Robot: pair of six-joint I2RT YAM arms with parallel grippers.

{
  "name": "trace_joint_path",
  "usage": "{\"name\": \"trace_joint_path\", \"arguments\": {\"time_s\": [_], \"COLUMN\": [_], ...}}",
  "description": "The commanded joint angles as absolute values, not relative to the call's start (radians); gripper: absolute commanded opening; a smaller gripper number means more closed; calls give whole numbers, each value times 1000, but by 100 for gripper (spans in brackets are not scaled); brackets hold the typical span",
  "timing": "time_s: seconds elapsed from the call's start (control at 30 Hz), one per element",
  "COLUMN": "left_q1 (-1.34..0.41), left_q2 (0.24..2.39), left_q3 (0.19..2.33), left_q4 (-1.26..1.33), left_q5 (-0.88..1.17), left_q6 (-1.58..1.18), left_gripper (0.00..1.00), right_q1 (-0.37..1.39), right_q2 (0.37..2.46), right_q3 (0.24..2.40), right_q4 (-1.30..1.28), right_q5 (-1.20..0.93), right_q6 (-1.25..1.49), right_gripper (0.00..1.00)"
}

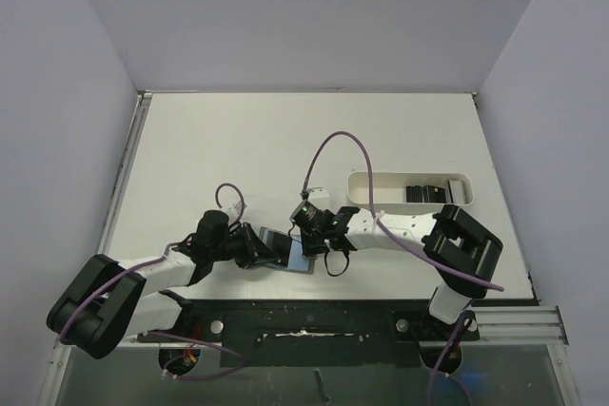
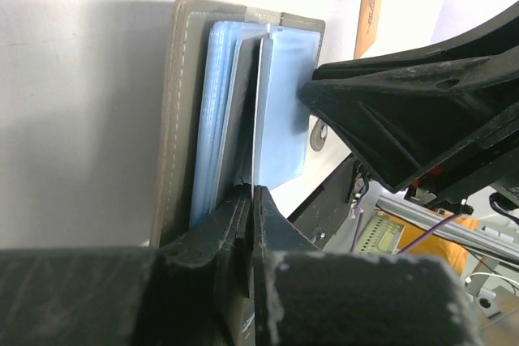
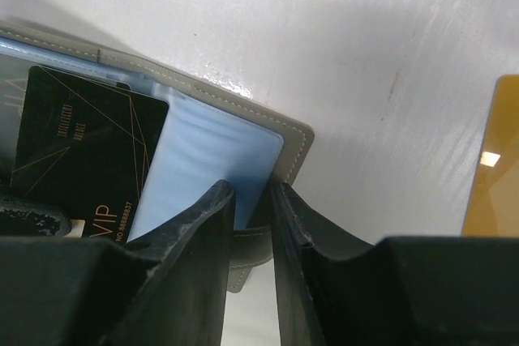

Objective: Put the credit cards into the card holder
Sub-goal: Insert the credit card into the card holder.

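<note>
The card holder (image 1: 285,250) lies open on the table between both grippers, light blue lining up. In the right wrist view its grey stitched rim (image 3: 288,139) and a blue pocket (image 3: 203,168) show. A black credit card (image 3: 81,151) marked VIP lies partly in the pockets. My left gripper (image 2: 251,200) is shut on this card, seen edge-on (image 2: 262,111) between the blue sleeves inside the grey cover (image 2: 174,119). My right gripper (image 3: 253,200) is partly open at the holder's grey edge flap. In the top view the left gripper (image 1: 253,252) and right gripper (image 1: 309,244) flank the holder.
A white oblong tray (image 1: 381,187) stands at the right with more dark cards (image 1: 425,193) in it. A purple cable (image 1: 333,140) arcs over the right arm. An orange flat strip (image 3: 491,160) lies on the table beside the holder.
</note>
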State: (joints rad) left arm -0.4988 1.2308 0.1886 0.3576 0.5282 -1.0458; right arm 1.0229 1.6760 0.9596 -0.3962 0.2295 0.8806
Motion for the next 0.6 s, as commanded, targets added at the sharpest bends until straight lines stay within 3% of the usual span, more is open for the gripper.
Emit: {"name": "trace_joint_path", "arguments": {"time_s": [0.0,0.23,0.57], "left_q1": [-509,-514,-515], "left_q2": [1202,1196,1183], "left_q3": [211,215,261], "left_q4": [342,339,207], "left_q5": [494,475,418], "left_q6": [-1016,-996,-910], "left_gripper": [0,0,0], "right_q1": [1038,1038,1030], "right_q2": [1604,1654,1681], "right_q3": [992,971,942], "right_q4": [-425,-406,-402], "right_q5": [264,254,276], "right_q6": [902,905,896], "right_gripper": [24,17,14]}}
